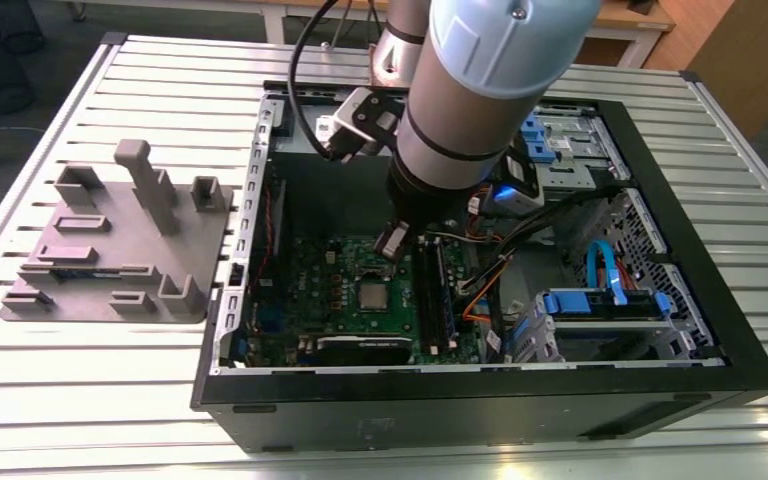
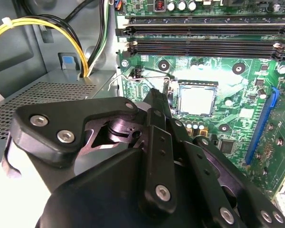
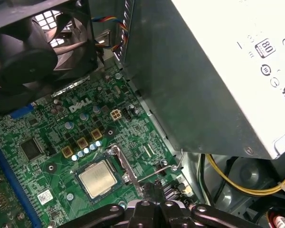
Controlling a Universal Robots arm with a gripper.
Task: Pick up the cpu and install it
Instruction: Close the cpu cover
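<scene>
Exterior view: arm reaching down into the open computer case on the bench.

The cpu already sits flat in its motherboard socket, with the gripper hovering just beside it at about 12 o'clock, holding nothing; the jaws are closed.
</scene>
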